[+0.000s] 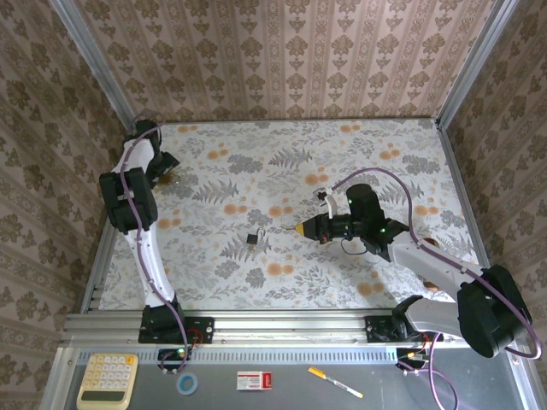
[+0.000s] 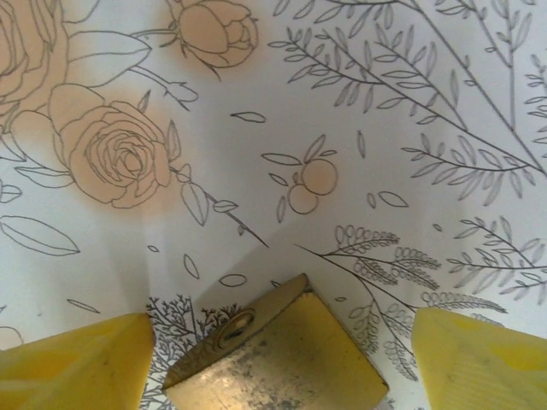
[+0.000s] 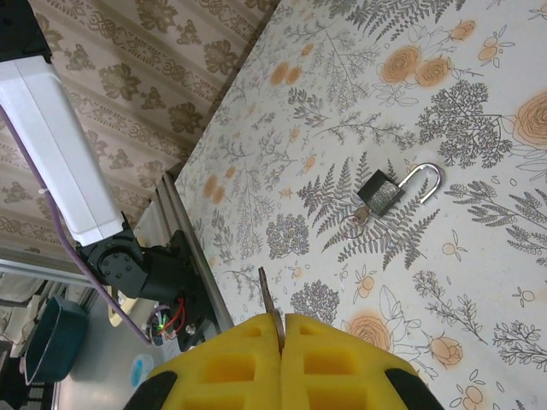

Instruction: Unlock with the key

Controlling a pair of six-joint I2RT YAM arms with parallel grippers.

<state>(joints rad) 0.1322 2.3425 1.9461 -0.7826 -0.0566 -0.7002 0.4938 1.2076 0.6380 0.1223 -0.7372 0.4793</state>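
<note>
The right gripper (image 3: 282, 325), clamped shut on the key (image 3: 268, 301), hovers mid-surface (image 1: 359, 145), right of a small dark padlock (image 3: 380, 193) lying with its shackle open. Far left, the left gripper (image 2: 278, 346) stands open, a brass padlock (image 2: 286, 371) between its fingers.

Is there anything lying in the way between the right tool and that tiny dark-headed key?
Nothing visible does. The shut right tool already holds the key above the flower-printed tabletop. The brass padlock sits far off to the side, at the left tool.
</note>
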